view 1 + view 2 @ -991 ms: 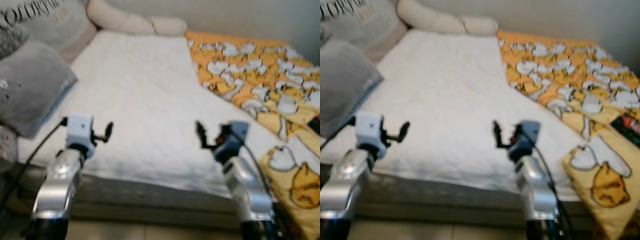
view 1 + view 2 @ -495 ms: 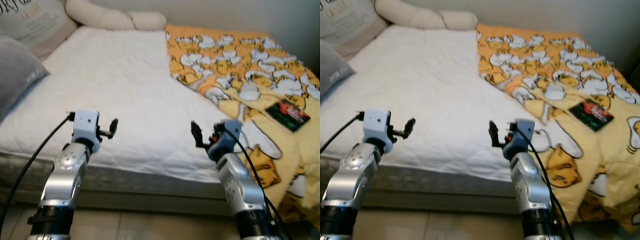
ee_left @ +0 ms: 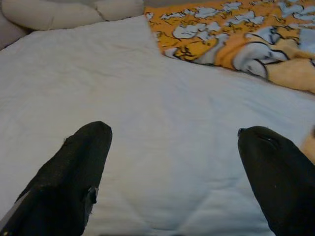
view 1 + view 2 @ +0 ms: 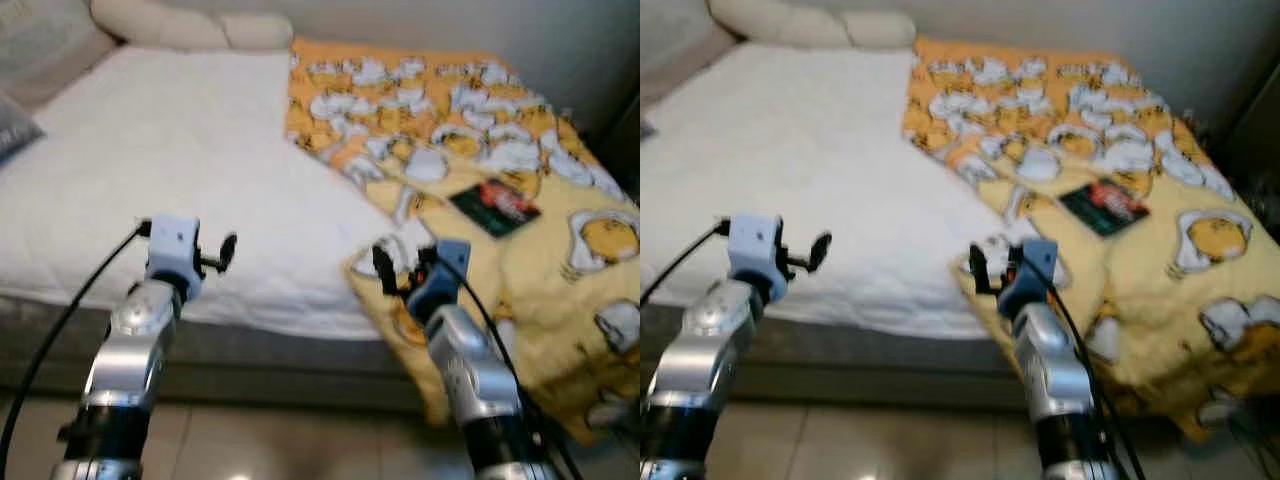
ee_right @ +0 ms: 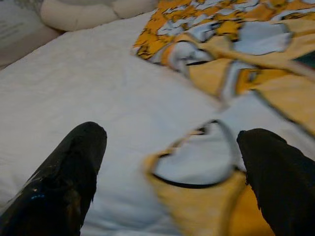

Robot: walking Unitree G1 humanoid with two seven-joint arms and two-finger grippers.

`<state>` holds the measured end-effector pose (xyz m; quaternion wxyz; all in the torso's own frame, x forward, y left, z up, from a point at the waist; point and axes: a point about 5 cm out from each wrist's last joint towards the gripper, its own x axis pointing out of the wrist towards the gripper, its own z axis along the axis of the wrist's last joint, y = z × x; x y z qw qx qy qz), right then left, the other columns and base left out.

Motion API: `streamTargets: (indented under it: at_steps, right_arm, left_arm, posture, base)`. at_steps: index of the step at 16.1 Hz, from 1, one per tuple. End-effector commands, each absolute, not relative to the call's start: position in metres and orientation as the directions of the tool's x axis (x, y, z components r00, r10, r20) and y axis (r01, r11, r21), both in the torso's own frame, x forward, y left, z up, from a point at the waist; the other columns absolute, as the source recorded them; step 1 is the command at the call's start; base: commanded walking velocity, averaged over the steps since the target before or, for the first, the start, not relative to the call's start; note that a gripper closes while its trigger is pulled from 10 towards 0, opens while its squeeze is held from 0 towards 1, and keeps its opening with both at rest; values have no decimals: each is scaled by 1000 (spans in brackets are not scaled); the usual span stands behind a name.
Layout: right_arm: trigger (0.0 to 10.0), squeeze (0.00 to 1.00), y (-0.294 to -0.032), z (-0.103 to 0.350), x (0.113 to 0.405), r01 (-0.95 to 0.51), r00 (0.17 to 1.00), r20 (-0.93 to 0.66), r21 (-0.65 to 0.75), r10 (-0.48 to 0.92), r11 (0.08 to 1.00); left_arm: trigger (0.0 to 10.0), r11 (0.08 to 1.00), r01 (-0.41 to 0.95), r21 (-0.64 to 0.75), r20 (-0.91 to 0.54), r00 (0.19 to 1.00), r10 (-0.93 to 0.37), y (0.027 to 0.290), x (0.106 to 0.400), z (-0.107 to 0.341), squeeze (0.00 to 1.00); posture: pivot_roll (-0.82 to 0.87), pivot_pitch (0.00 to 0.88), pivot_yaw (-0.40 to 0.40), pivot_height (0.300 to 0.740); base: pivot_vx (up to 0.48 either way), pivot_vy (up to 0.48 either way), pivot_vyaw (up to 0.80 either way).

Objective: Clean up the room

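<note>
Honestly, I judge the tidying has barely begun. I have both arms raised in front of the bed (image 4: 200, 160), and neither is holding anything. My left gripper (image 3: 174, 172) hangs with its fingers spread wide over the bare white sheet; ahead of it, at the head of the bed, lies a cream bolster pillow (image 3: 74, 12). My right gripper (image 5: 170, 172) is likewise spread and empty, poised above the near edge of the yellow duck-print blanket (image 4: 560, 250), which is bunched to that side of the mattress and spills over the edge toward the floor. Just beyond the right gripper and a little outboard, a dark flat packet or booklet (image 4: 495, 205) rests on the blanket; I cannot tell what it is exactly. What remains, as I read it, is to lift that item away and spread the blanket flat over the sheet.
</note>
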<state>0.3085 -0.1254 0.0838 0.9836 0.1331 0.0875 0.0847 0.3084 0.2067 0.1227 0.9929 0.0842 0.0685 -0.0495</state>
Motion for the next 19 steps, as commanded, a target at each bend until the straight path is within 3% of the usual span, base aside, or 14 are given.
streamTargets:
  at_steps: [1, 5, 19]
  right_arm:
    - [10000, 0, -138, 83, 308, -111, 977, -152, 250, 152, 962]
    - [10000, 0, -137, 81, 306, -128, 973, -160, 229, 167, 965]
    - [10000, 0, -139, 78, 304, -126, 972, -167, 217, 164, 968]
  left_arm:
    - [10000, 979, 123, 163, -141, 985, -101, 201, 310, 123, 1000]
    - [10000, 980, 116, 160, -148, 985, -92, 203, 308, 120, 1000]
    - [10000, 976, 135, 172, -149, 983, -110, 200, 306, 116, 1000]
  posture:
    - [5, 0, -1, 740]
    - [-2, 0, -2, 740]
    - [-6, 0, -2, 740]
  base:
    - [0, -480, 0]
    - [0, -480, 111]
    - [0, -480, 797]
